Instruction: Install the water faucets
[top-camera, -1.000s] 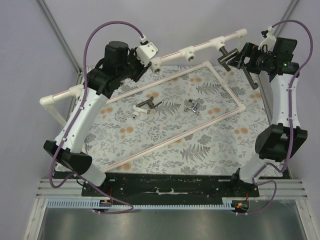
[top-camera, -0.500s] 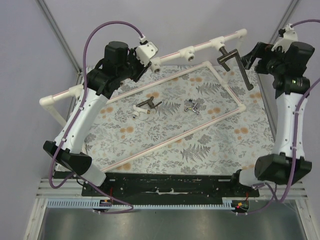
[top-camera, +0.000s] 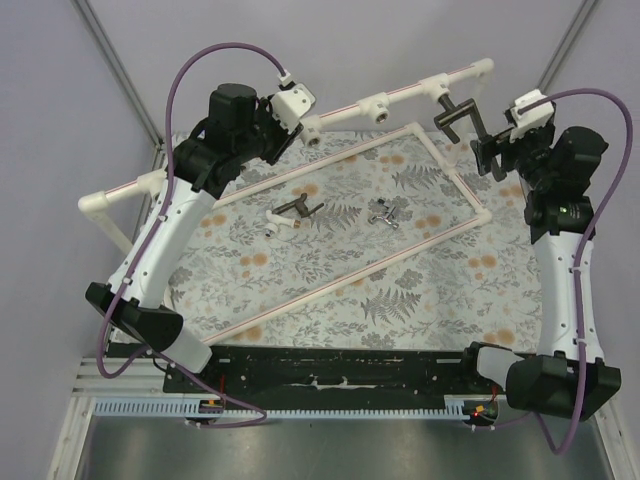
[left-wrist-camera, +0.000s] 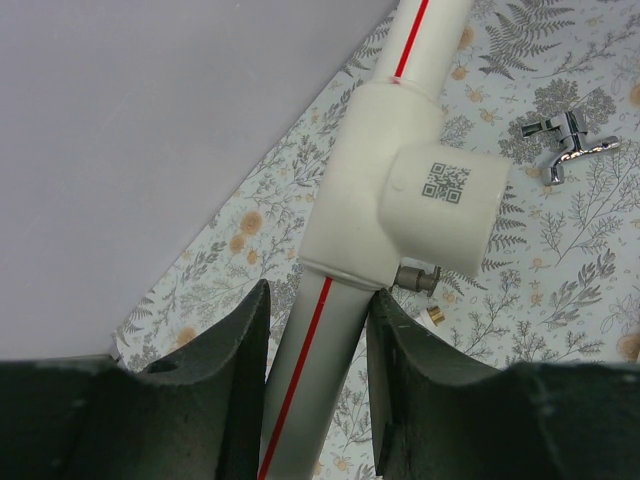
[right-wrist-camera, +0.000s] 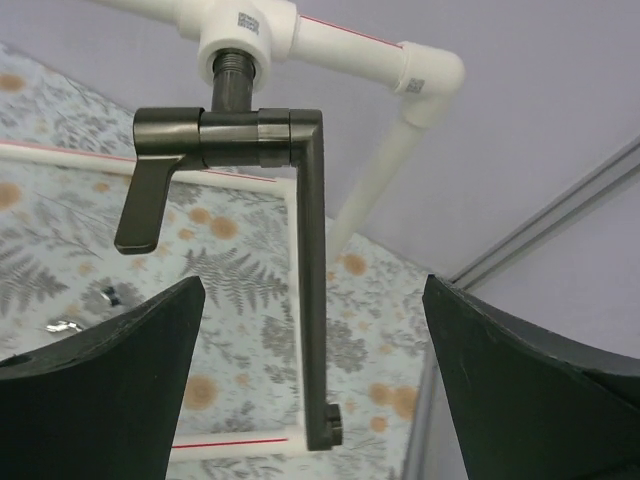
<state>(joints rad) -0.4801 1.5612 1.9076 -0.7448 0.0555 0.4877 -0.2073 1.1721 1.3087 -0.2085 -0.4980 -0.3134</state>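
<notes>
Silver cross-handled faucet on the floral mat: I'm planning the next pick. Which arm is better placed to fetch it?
Probably right: the right pincer is open and empty, free to reach the silver cross-handled faucet, while the left pincer is clamped around the white plastic pipe frame.

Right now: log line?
left pincer: gripping pipe frame | right pincer: open | long-spout faucet: in socket | short faucet, silver faucet: on table

Bright, flat, diffuse light; shadows soft.
Top view sharp; faint shadows on the floral mat (top-camera: 330, 270). In the wrist views the left fingers (left-wrist-camera: 215, 400) and right fingers (right-wrist-camera: 100, 400) are dark and soft-focus at 6 o'clock. White pipe (left-wrist-camera: 330, 330) bright, silver faucet (left-wrist-camera: 568, 148) glinting at 2 o'clock.
</notes>
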